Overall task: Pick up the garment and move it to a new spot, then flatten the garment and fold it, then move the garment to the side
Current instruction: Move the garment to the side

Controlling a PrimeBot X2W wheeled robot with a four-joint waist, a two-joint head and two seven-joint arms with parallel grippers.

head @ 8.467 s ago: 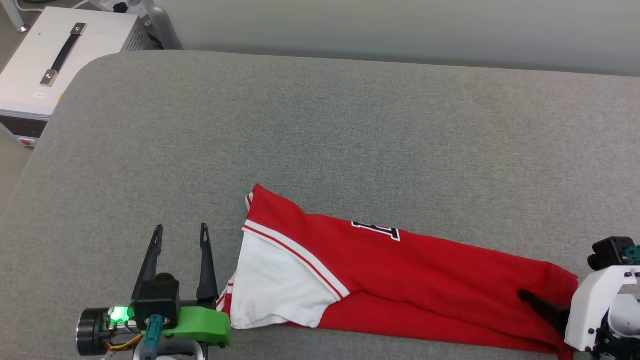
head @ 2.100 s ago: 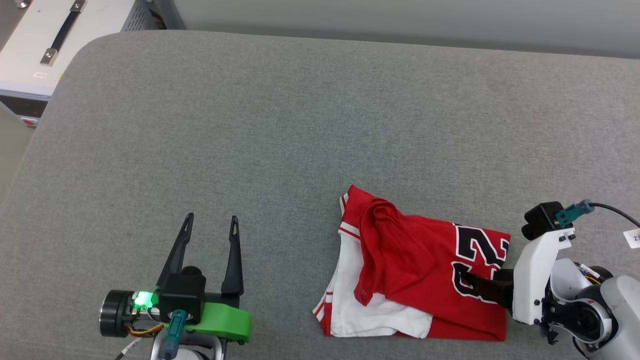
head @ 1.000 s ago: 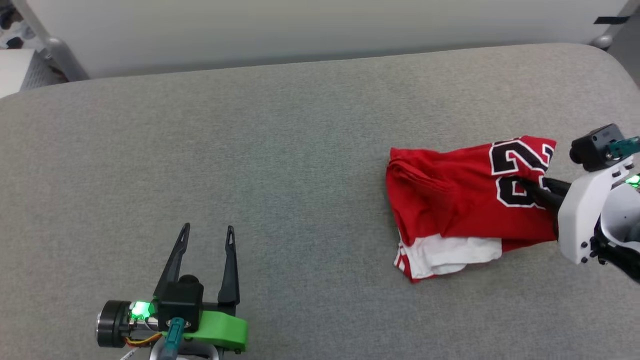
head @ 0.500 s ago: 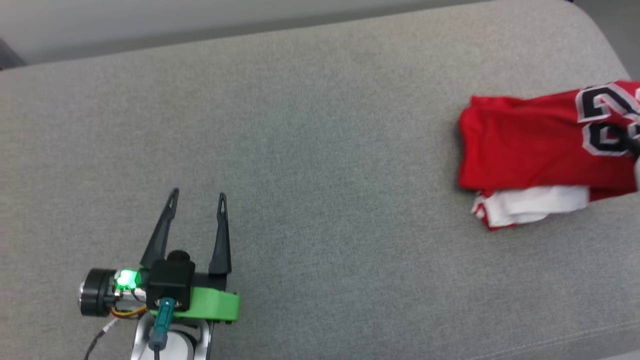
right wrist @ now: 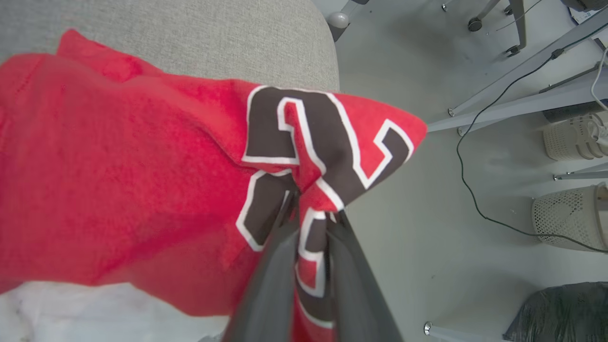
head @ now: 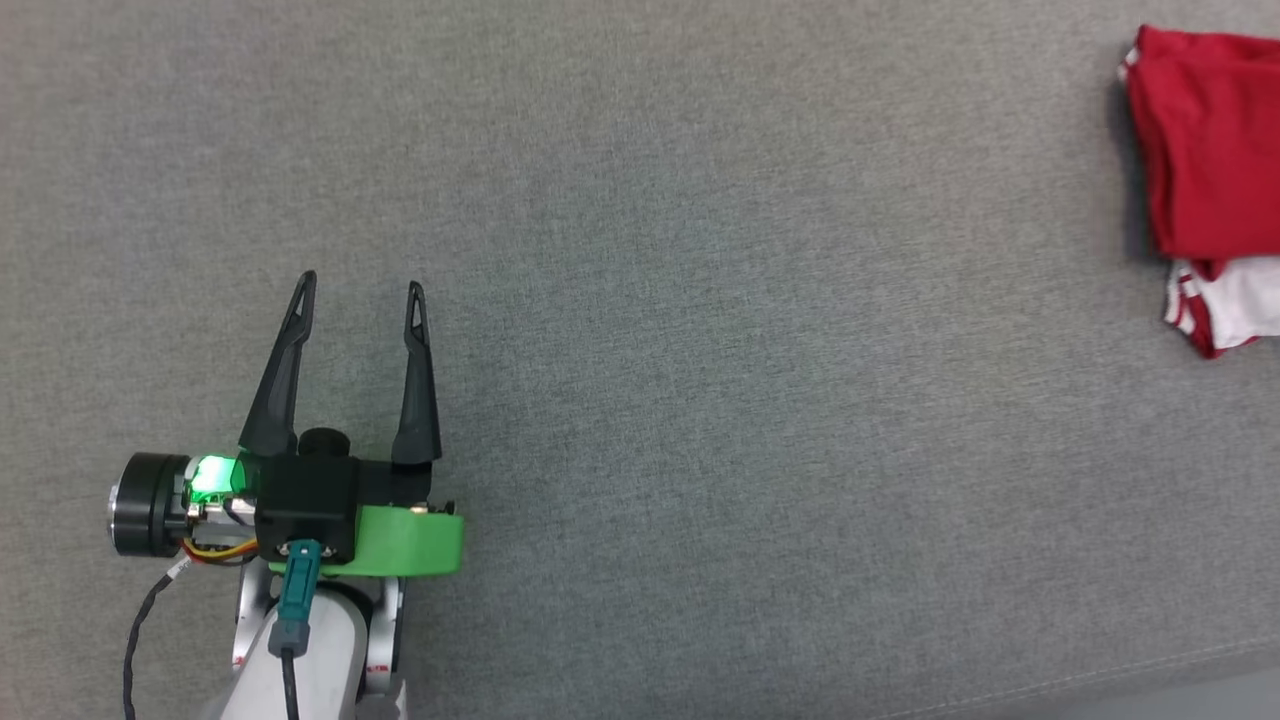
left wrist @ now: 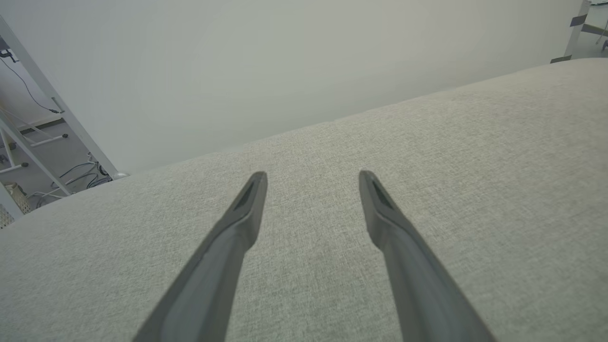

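Closest to me, my left gripper (head: 360,285) hovers low over the grey cushion (head: 700,300) with its two dark fingers spread wide and nothing between them. Its wrist view shows bare weave between the fingertips. Well apart from it, at the far right edge of my head view, the garment (head: 1210,150) lies bunched on the same cushion, red folds on top and a white sleeve with striped trim poking out beneath.

On the right wrist view, my right gripper (right wrist: 311,213) has its fingers pressed together on a fold of the red fabric, pinching right through the black, white-outlined number print. The pinched corner stands up from the rest and shows against the floor (right wrist: 403,213) beyond the cushion's rounded corner.

Farther out on that floor stand two white perforated baskets (right wrist: 567,137); I cannot tell what is in either. A dark bag (right wrist: 560,308) sits near them, its contents hidden, and a black cable (right wrist: 475,190) trails past.
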